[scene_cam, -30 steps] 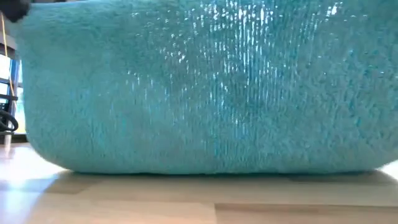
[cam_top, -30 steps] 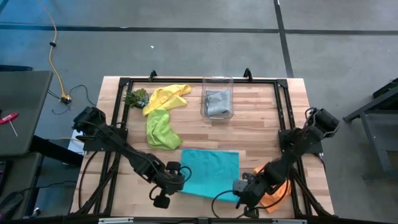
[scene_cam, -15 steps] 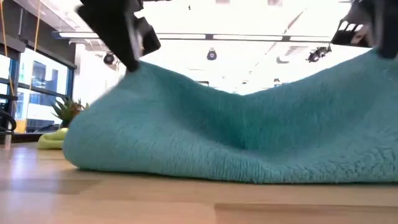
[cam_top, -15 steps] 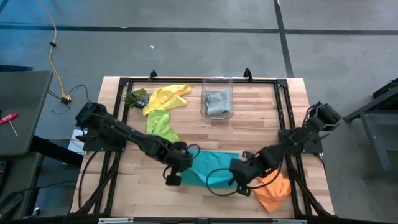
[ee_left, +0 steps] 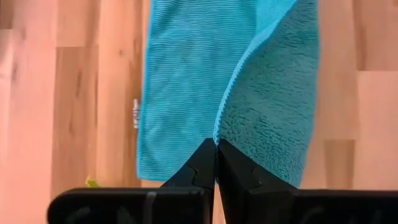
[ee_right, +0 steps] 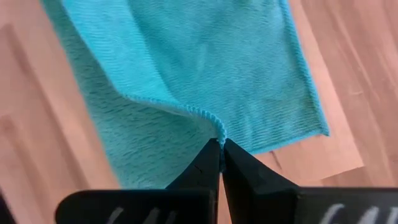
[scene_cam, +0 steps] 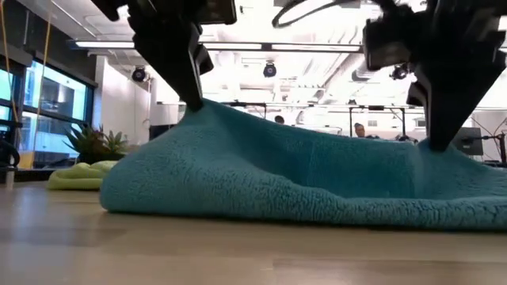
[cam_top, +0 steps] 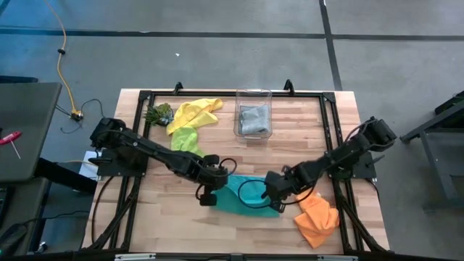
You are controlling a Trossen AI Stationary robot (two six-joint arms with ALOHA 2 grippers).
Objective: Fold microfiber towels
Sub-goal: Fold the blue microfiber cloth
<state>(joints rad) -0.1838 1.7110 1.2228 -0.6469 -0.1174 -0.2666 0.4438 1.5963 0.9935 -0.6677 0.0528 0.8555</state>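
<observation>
The teal towel (cam_top: pixel 246 199) lies on the wooden table, its near part turned up and over the far part; the lower layer rests flat on the wood. My left gripper (cam_top: pixel 212 190) is shut on the towel's left raised corner, and my right gripper (cam_top: pixel 272 190) is shut on its right raised corner. In the low view the left gripper (scene_cam: pixel 192 99) holds its corner higher than the right gripper (scene_cam: pixel 434 142) does. The orange towel (cam_top: pixel 317 222) lies crumpled at the near right. The yellow towel (cam_top: pixel 194 112) and lime green towel (cam_top: pixel 185 142) lie at the far left. The grey towel (cam_top: pixel 253 119) sits in the clear box. My left gripper pinches the towel's left corner (ee_left: pixel 219 134) between its two fingers, coming from above and pointing down. The corner is lifted off the table, and the cloth slopes down from it onto the flat layer. My right gripper pinches the towel's right corner (ee_right: pixel 217 127) at its hemmed edge between its two fingers, from above. The corner is held a little above the lower layer, and the cloth sags slack between the two grippers.
A clear plastic box (cam_top: pixel 254 110) stands at the far middle. A small green leafy clump (cam_top: pixel 158 114) lies at the far left corner. A black frame (cam_top: pixel 217 94) runs round the table. Bare wood shows between the teal towel and the box.
Both grippers have gone toward the table's far edge, carrying the teal towel's near corners with them. The towel's near half has been lifted and folded over toward its far half, which has stayed on the table. The orange towel now shows more fully.
</observation>
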